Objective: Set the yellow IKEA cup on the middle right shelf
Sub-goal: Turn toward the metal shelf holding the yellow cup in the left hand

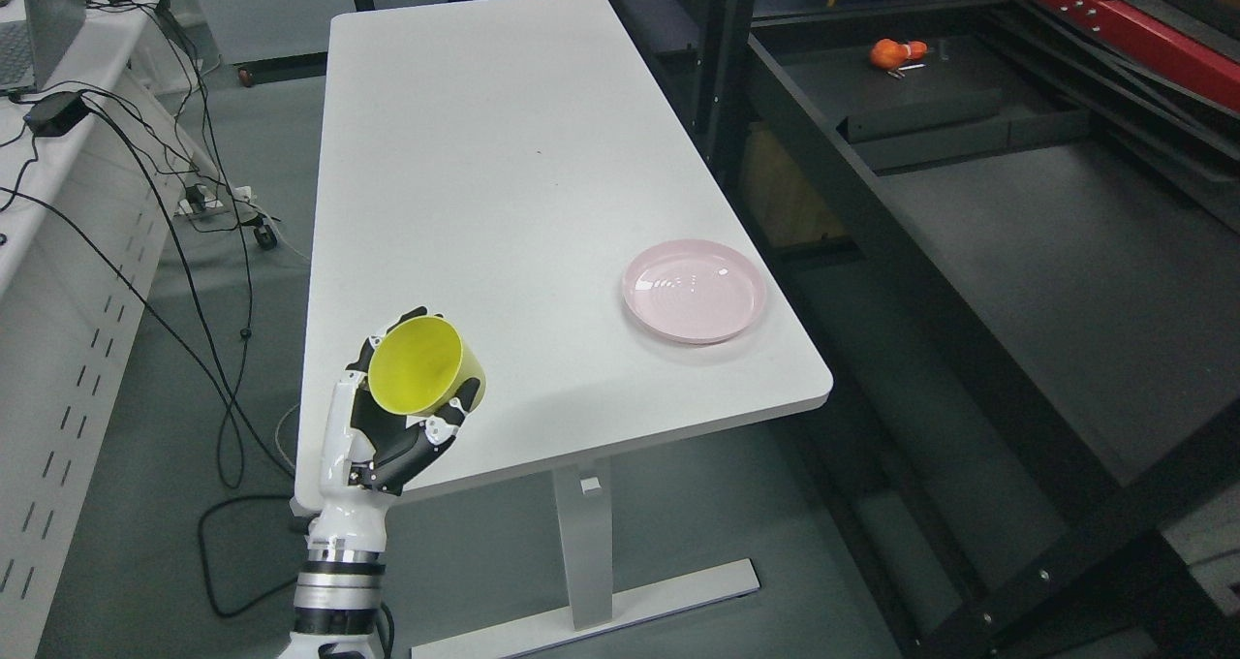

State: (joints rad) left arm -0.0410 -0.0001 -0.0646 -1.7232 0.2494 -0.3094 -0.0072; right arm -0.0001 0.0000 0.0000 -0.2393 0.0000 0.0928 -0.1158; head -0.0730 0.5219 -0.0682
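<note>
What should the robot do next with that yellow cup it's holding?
Probably carry it rightward. The left hand already grips the yellow cup above the white table's near left corner, while the dark shelf is far to the right, beyond the pink plate.

From where I sit, the white table [504, 184] is my landmark; its top is bare but for a pink plate [695, 290] near its right front corner, so I see open passage across the rest; right of the table a black shelf frame [872, 213] rises, its upright post and slanted rail barring the way; beyond the rail, the dark shelf board [1066, 281] lies clear.
</note>
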